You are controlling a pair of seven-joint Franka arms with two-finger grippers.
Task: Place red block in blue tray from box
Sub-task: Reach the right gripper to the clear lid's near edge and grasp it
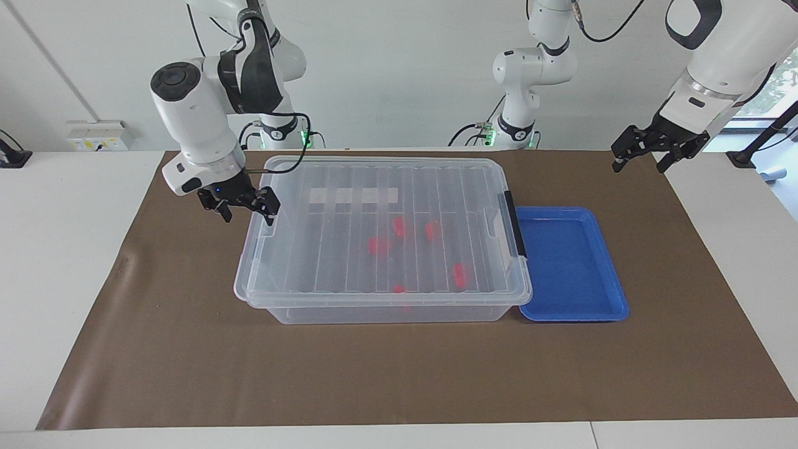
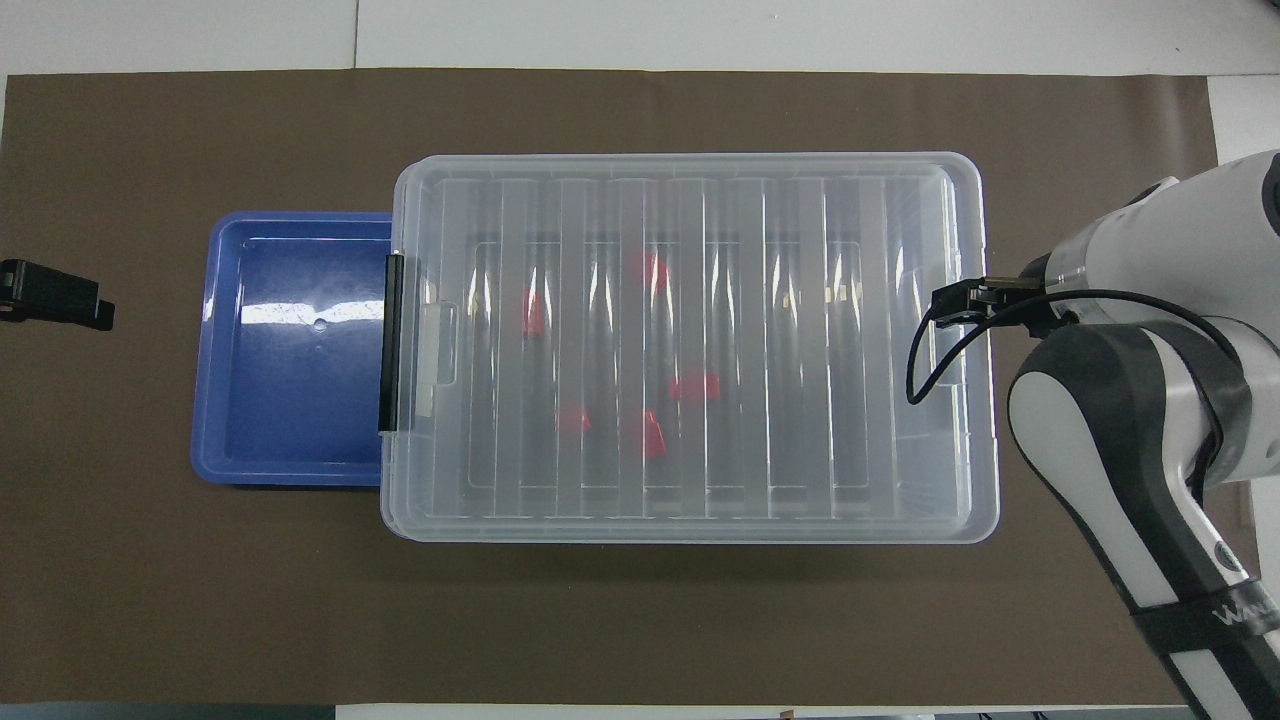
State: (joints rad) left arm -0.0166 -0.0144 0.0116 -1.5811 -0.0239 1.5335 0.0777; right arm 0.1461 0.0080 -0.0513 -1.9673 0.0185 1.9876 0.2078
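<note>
The box (image 1: 374, 163) (image 2: 690, 165) is a large clear bin with its ribbed lid on, standing mid-table. Several red blocks lie inside, seen through the lid, such as one red block (image 1: 378, 245) (image 2: 695, 386). The empty blue tray (image 1: 570, 262) (image 2: 290, 380) sits against the box's end with the black clip handle (image 1: 515, 224) (image 2: 390, 342), toward the left arm's end. My right gripper (image 1: 246, 214) (image 2: 962, 297) hangs open over the box's other end, at the lid's edge, holding nothing. My left gripper (image 1: 639, 164) (image 2: 50, 295) waits open above the mat's end.
A brown mat (image 1: 187, 349) covers most of the white table (image 1: 62, 249), and the box and tray stand on it. The right arm's white links (image 2: 1130, 420) reach in over the mat beside the box.
</note>
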